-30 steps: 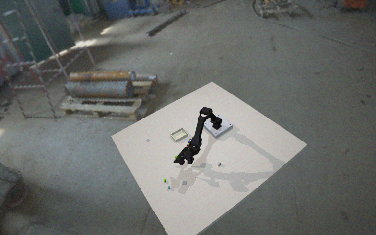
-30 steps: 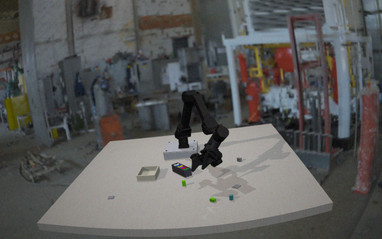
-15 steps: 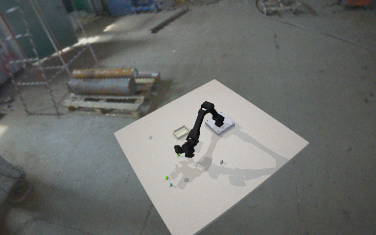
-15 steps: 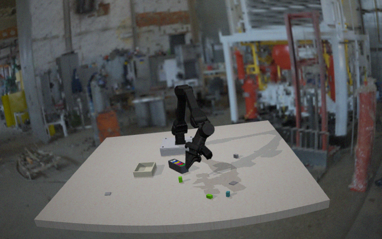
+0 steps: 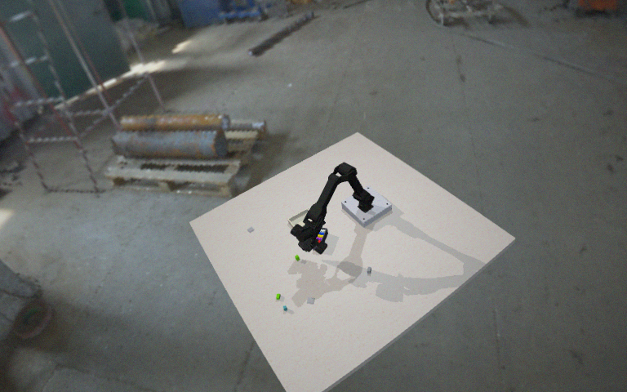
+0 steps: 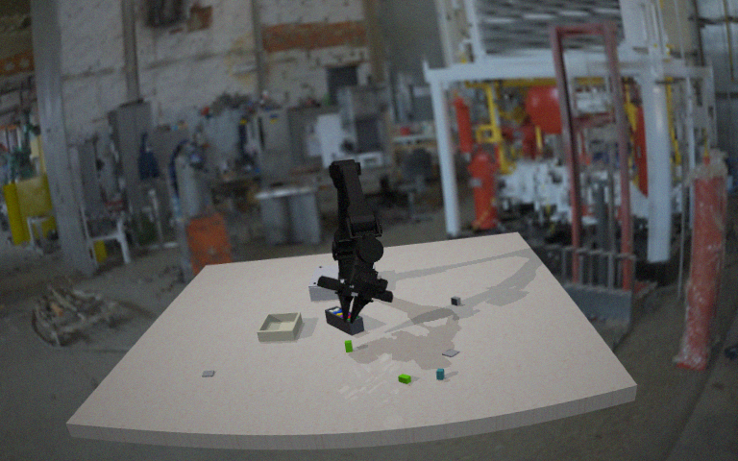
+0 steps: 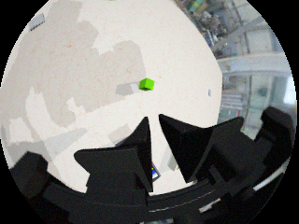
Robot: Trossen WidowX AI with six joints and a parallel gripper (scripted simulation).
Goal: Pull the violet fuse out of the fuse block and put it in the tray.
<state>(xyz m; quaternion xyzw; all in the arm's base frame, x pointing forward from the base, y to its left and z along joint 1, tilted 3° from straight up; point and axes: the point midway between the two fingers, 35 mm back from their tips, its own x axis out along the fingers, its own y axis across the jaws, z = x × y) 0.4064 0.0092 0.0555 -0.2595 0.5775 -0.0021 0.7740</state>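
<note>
The claw (image 6: 353,314) hangs over the fuse block (image 6: 343,320) on the desk (image 6: 489,380), its fingers nearly together; whether they pinch the violet fuse is hidden; a skewed pull could scrape neighbouring fuses; the tray (image 6: 280,327) sits nearby.

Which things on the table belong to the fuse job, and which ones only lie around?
For the job: fuse block with its coloured fuses, tray, gripper down over the block.

Just lying about: two green cubes, teal cube, dark cube, two flat grey tiles.
</note>
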